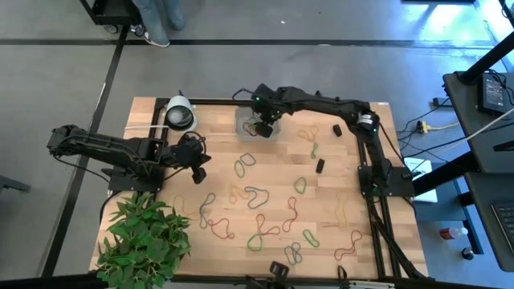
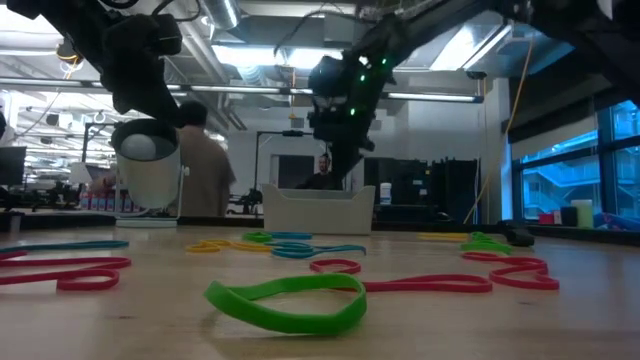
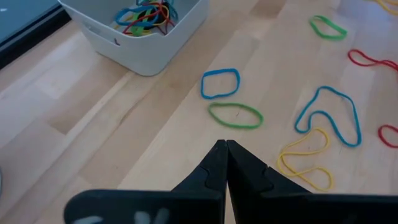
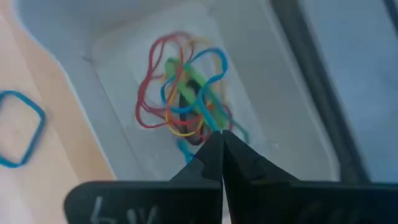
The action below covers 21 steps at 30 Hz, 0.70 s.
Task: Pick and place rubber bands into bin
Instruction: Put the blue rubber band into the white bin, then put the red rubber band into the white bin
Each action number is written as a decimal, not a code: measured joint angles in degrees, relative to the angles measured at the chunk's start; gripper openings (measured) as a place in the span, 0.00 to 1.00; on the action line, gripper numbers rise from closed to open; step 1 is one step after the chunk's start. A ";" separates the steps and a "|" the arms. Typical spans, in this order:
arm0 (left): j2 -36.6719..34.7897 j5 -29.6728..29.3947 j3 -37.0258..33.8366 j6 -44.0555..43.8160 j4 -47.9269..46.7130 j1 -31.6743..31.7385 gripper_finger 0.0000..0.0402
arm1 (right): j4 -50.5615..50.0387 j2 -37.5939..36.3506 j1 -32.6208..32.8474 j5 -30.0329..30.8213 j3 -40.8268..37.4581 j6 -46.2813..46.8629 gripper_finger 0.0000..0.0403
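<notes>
The left gripper [image 1: 198,163], fingers together and empty, hovers near the table's left side. Roughly twenty rubber bands [image 1: 255,195] scatter across the wood. One bin [image 1: 247,122] sits at the far edge; the right gripper [image 4: 221,140], fingers pinched on a blue band [image 4: 198,93], hangs over it. The wrist views show the tangle inside.

A: What occupies the centre of the right wrist view?
B: A tangle of thin red, blue, green and yellow rubber bands [image 4: 183,93], lying inside the shallow translucent plastic bin [image 4: 280,106].
A: And the right claw [image 4: 221,144]?
B: Above the tangle, fingers pressed together. A blue band [image 4: 18,127] lies outside on the pale wooden counter [image 4: 37,180].
</notes>
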 joint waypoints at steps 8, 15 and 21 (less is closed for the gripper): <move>0.00 -1.15 0.00 -0.87 -0.07 0.00 0.00 | 0.11 2.82 -0.05 -2.48 0.00 -1.50 0.03; 0.00 -1.25 0.00 -0.87 -0.07 0.00 0.00 | 0.08 2.82 -0.76 -3.46 0.00 0.27 0.10; 0.00 -0.80 0.00 -0.87 -0.07 0.00 0.00 | -0.33 2.71 -1.55 -6.91 0.00 3.37 0.23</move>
